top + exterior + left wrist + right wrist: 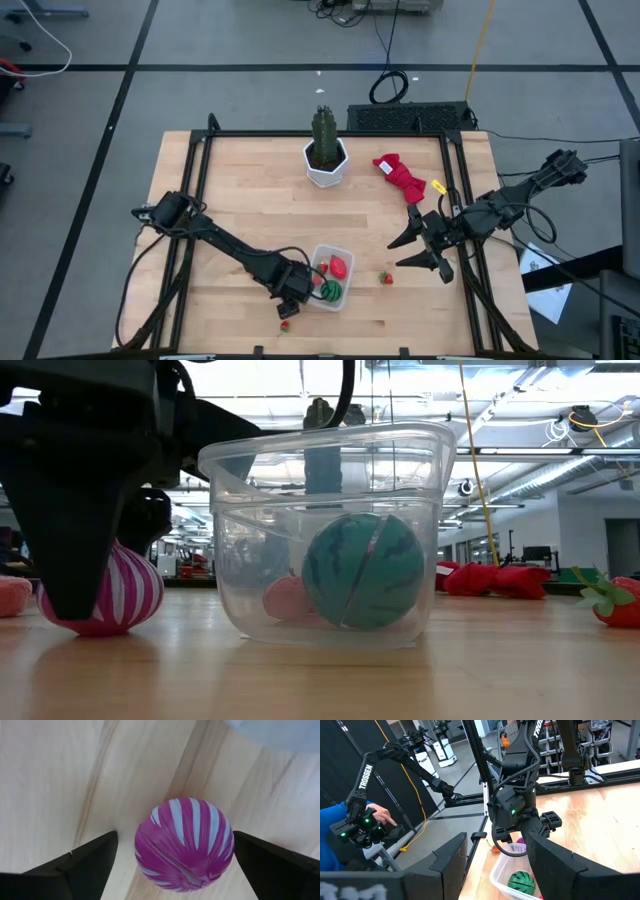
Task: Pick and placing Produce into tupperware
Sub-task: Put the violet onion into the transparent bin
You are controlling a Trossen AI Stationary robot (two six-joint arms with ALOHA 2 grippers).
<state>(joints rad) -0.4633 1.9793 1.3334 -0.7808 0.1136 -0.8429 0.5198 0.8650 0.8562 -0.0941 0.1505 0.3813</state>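
Nearest you: magenta-and-white striped ball on the table, just beside the tupperware. Your left gripper straddles it, fingers spread wide on either side, not touching. Tupperware contents: green striped watermelon ball, red piece. Toy strawberry lies loose near the container. Your right gripper hovers well apart, fingers partly open, empty.

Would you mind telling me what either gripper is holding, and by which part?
Nothing: the left gripper straddles the purple striped ball with open fingers; the right gripper is empty.
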